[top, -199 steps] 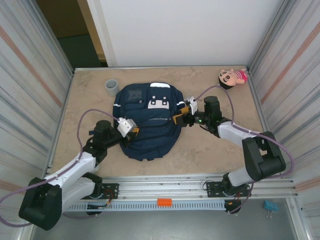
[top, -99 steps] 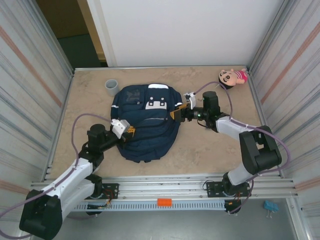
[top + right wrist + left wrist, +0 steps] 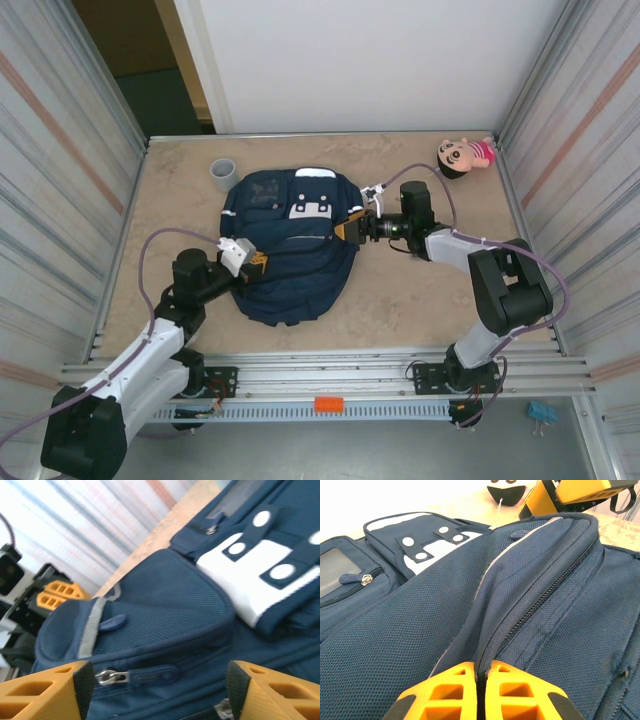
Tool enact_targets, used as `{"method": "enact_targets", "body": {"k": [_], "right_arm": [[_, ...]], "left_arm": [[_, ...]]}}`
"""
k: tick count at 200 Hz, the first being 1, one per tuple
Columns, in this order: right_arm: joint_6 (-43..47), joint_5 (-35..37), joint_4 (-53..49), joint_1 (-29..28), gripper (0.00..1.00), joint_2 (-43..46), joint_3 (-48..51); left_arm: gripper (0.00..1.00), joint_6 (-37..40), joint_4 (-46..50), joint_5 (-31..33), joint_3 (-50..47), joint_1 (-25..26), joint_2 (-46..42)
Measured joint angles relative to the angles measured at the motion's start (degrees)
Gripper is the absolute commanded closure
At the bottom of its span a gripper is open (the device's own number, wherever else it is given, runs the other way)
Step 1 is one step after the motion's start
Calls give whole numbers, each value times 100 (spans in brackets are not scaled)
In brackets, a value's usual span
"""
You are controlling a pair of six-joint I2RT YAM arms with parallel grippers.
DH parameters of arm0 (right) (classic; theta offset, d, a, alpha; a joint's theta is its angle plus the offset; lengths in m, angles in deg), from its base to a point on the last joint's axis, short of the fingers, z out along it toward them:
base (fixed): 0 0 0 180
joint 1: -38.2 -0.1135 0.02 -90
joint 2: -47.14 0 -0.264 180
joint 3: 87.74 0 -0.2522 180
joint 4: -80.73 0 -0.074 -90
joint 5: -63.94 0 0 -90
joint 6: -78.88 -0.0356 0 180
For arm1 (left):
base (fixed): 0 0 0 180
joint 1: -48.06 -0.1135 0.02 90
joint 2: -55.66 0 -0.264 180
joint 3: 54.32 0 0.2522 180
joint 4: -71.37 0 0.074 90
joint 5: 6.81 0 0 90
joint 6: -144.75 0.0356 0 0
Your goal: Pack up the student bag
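The student bag (image 3: 290, 250), navy blue with white patches, lies flat mid-table. My left gripper (image 3: 256, 262) is at its near left edge, shut on a fold of the bag's fabric beside a zipper track (image 3: 540, 597); the yellow fingertips (image 3: 460, 677) meet on that fold. My right gripper (image 3: 352, 222) is at the bag's right side, open. In the right wrist view its fingers (image 3: 82, 682) straddle a zipper pull (image 3: 150, 672) with a metal slider (image 3: 106, 676), touching neither. The white patch (image 3: 260, 580) lies beyond.
A grey cup (image 3: 222, 173) stands at the back left, close to the bag's corner. A doll (image 3: 463, 154) lies at the back right by the wall. Corrugated metal walls close in both sides. Bare tabletop (image 3: 420, 300) lies right of the bag.
The right gripper has moved a little leftward at the bag's right side and opened wider. The left arm has drawn back leftward, still pinching the fabric, and the bag shifted slightly with it.
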Motion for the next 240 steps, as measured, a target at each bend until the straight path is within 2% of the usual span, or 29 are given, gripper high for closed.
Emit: {"method": "enact_targets", "body": {"k": [62, 83, 115, 152, 163, 168, 174, 180, 210, 240], "right_arm": [[415, -103, -177, -350, 31, 9, -28], [686, -92, -490, -420, 38, 39, -90], [1010, -44, -981, -413, 57, 278, -94], [1156, -247, -1224, -442, 63, 608, -94], [1167, -291, -1268, -452, 60, 636, -94], [1172, -286, -1290, -452, 54, 645, -94], [1165, -271, -1318, -450, 40, 645, -94], [1189, -240, -1333, -448, 35, 647, -94], [1246, -79, -1327, -332, 29, 632, -107], [1235, 20, -1174, -343, 27, 411, -225]], "left_arm": [[100, -44, 2, -44, 0, -17, 0], [100, -61, 4, -39, 0, -28, 0], [100, -76, 0, -42, 0, -37, 9], [100, -79, -20, -66, 2, -37, 103], [100, -81, -31, -85, 4, -37, 116], [100, -81, -35, -87, 7, -37, 120], [100, -81, -39, -92, 9, -37, 120], [100, -81, -39, -96, 9, -37, 122], [100, -81, -39, -103, 9, -37, 120], [100, -81, -39, -103, 9, -37, 120]]}}
